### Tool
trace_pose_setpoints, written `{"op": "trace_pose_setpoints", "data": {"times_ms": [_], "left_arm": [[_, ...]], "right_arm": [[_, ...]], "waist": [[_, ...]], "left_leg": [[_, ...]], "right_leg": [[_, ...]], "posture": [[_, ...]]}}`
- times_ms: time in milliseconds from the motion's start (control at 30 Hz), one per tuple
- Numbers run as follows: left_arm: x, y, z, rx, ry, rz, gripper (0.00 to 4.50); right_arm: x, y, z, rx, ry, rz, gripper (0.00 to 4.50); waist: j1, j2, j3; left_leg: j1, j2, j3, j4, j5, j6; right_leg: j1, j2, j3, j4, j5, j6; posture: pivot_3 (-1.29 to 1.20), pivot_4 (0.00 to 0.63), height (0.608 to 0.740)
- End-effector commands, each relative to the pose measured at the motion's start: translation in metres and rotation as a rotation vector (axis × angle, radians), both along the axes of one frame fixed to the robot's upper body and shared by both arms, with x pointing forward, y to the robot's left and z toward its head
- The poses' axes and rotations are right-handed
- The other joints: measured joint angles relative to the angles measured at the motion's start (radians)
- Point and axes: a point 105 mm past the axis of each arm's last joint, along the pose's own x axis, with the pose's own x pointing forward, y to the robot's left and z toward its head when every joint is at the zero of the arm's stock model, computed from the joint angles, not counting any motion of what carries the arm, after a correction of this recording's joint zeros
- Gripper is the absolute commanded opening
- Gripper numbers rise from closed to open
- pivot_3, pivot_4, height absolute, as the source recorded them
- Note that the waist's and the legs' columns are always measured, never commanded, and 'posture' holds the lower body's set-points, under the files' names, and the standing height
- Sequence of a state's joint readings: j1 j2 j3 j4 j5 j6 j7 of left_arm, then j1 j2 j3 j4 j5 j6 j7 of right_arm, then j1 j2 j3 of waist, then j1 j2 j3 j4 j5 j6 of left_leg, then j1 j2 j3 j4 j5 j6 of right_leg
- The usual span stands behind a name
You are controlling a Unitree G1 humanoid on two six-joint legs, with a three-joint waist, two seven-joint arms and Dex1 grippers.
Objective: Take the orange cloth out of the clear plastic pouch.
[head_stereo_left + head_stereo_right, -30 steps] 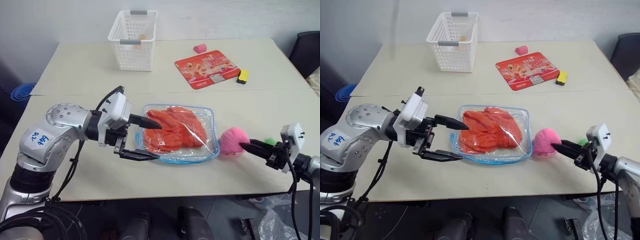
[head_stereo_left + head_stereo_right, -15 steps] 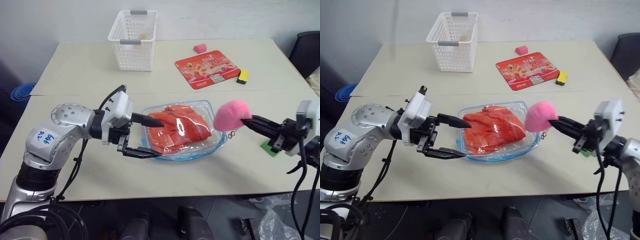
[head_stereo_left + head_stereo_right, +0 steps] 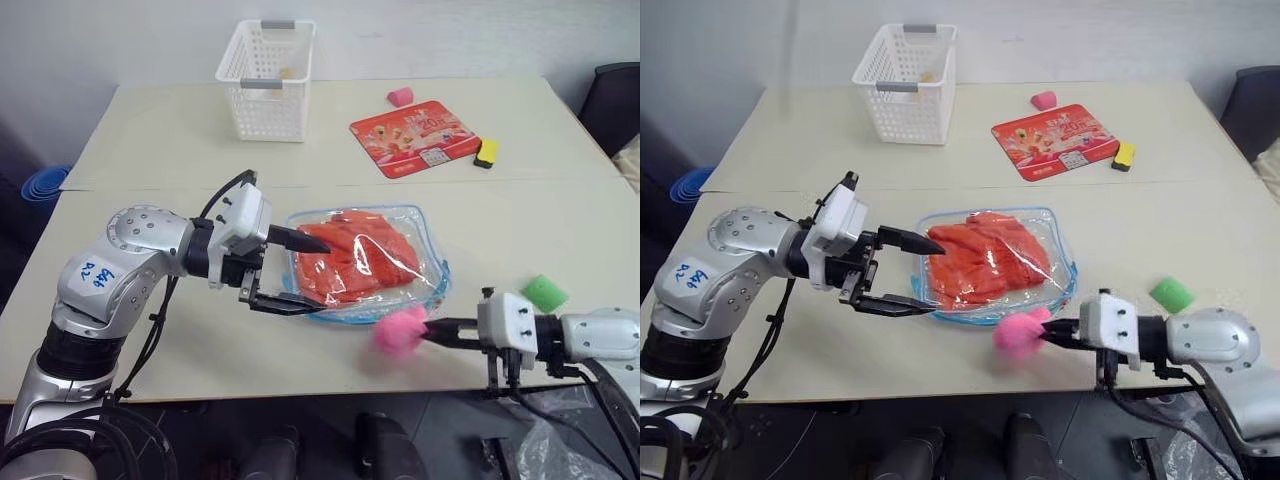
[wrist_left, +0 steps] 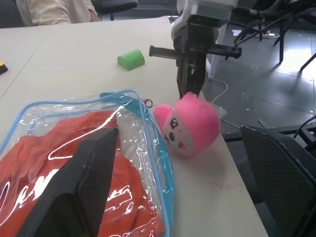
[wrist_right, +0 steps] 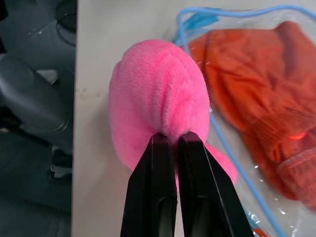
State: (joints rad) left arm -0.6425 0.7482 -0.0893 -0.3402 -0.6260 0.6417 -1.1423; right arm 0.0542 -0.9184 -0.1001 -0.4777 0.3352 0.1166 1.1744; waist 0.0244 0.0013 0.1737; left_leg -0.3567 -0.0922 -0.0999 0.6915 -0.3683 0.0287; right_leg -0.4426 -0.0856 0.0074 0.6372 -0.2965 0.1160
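Currently right gripper (image 5: pixel 167 140) pinches the fluffy pink plush charm (image 5: pixel 158 98); left gripper (image 3: pixel 290 272) gapes around the clear blue-edged plastic pouch (image 3: pixel 425 262) holding the wrinkled orange cloth (image 3: pixel 350 262).

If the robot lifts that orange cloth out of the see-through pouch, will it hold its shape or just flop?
Probably flop: the bright orange wrinkled fabric cloth lies bunched in soft folds inside the clear blue-edged plastic pouch. It looks light, and may drag on the plastic as it slides out.

— Any writing I can read from here?
— On the red printed card (image 3: pixel 414 137) I make out large digits, maybe "20". The blue handwritten marks on the left arm's sticker (image 3: pixel 97 276) stay illegible.
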Motion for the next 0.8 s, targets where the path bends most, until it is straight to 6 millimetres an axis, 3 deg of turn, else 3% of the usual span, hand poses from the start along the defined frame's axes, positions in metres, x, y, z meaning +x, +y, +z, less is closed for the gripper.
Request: {"op": "trace_pose_setpoints", "data": {"times_ms": [33, 67, 100, 300, 500, 667, 800], "left_arm": [[-0.003, -0.002, 0.002, -0.002, -0.037, -0.007, 4.15], [-0.003, -0.002, 0.002, -0.001, -0.036, -0.006, 4.15], [-0.003, -0.002, 0.001, 0.001, -0.035, -0.006, 4.15], [-0.003, -0.009, -0.013, 0.036, -0.026, -0.027, 4.15], [-0.007, -0.026, -0.017, 0.037, 0.007, -0.116, 4.15], [-0.012, -0.049, -0.028, 0.084, 0.066, -0.213, 4.15], [-0.009, -0.067, -0.058, 0.206, 0.106, -0.192, 4.15]], "right_arm": [[-0.004, 0.005, -0.006, -0.047, -0.024, 0.036, 0.04], [-0.004, 0.008, -0.007, -0.043, -0.023, 0.033, 0.04], [-0.003, 0.01, -0.008, -0.04, -0.023, 0.031, 0.52], [0.0, 0.013, -0.01, -0.014, -0.01, -0.006, 2.34], [-0.006, 0.008, 0.012, 0.019, -0.025, -0.046, 4.31], [-0.013, -0.008, 0.04, 0.016, -0.041, -0.092, 4.31], [-0.016, -0.019, 0.053, -0.009, -0.038, -0.114, 4.31]], "waist": [[-0.001, 0.0, 0.0], [-0.001, 0.0, 0.0], [-0.001, 0.0, 0.0], [0.001, 0.0, 0.0], [0.002, 0.0, 0.0], [0.007, 0.0, 0.0], [0.003, -0.001, 0.0]], "left_leg": [[0.0, 0.0, 0.0, 0.0, 0.0, 0.0], [0.0, 0.0, 0.0, 0.0, 0.0, 0.0], [0.0, 0.0, 0.0, 0.0, 0.0, 0.0], [0.0, 0.0, 0.0, 0.0, 0.0, 0.0], [0.0, 0.0, 0.0, 0.0, 0.0, 0.0], [0.0, -0.001, 0.0, 0.002, 0.0, 0.0], [0.0, 0.0, 0.0, 0.002, 0.0, 0.0]], "right_leg": [[0.0, 0.0, 0.0, 0.0, 0.0, 0.0], [0.0, 0.0, 0.0, 0.0, 0.0, 0.0], [0.0, 0.0, 0.0, 0.0, 0.0, 0.0], [0.0, 0.0, 0.0, 0.0, 0.0, 0.0], [0.0, 0.0, 0.0, 0.0, 0.0, 0.0], [0.001, 0.0, 0.0, 0.0, 0.0, 0.0], [0.001, 0.0, 0.0, 0.0, 0.0, 0.0]], "posture": [[0.0, 0.15, 0.74], [0.0, 0.15, 0.74], [0.0, 0.15, 0.74], [0.0, 0.15, 0.74], [0.0, 0.15, 0.74], [0.0, 0.15, 0.74], [0.0, 0.15, 0.74]]}}
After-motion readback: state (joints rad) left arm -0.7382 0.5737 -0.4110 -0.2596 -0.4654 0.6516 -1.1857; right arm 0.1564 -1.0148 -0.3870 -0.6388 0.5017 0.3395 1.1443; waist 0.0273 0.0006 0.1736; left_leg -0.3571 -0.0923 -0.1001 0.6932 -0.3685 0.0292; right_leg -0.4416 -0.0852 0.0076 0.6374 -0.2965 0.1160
